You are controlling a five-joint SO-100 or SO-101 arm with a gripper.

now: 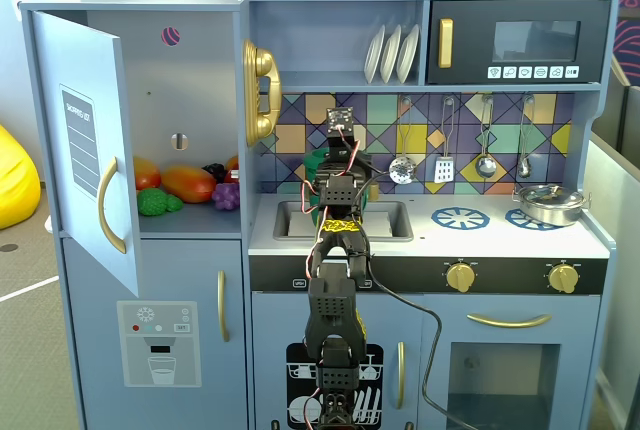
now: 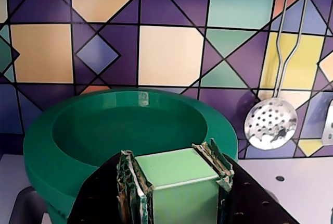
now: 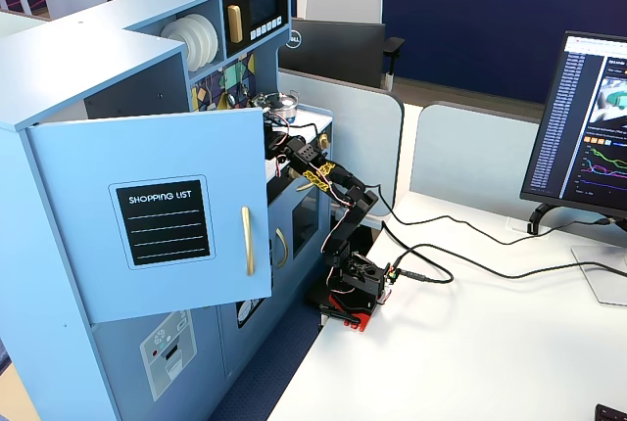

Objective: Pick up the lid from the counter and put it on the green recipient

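The pick-up looks done — the gripper [image 2: 174, 182] is clamped on a pale green block, presumably the lid [image 2: 177, 169], held just above the near rim of the green bowl [image 2: 57, 146] — only lowering and letting go remain.

The open cupboard door [image 3: 162, 215] of the toy kitchen carries a black panel [image 3: 163, 222] with the words "SHOPPING LIST" in white capitals, and under them some blank lines — this reads clearly in a fixed view. In the other fixed view the same panel [image 1: 80, 142] stands at a slant and the letters are small but can still be made out. The back of a dark monitor [image 3: 335, 49] behind the kitchen shows the round "DELL" logo [image 3: 293, 41]. The text on the lit screen [image 3: 596, 127] at right is too small to read.
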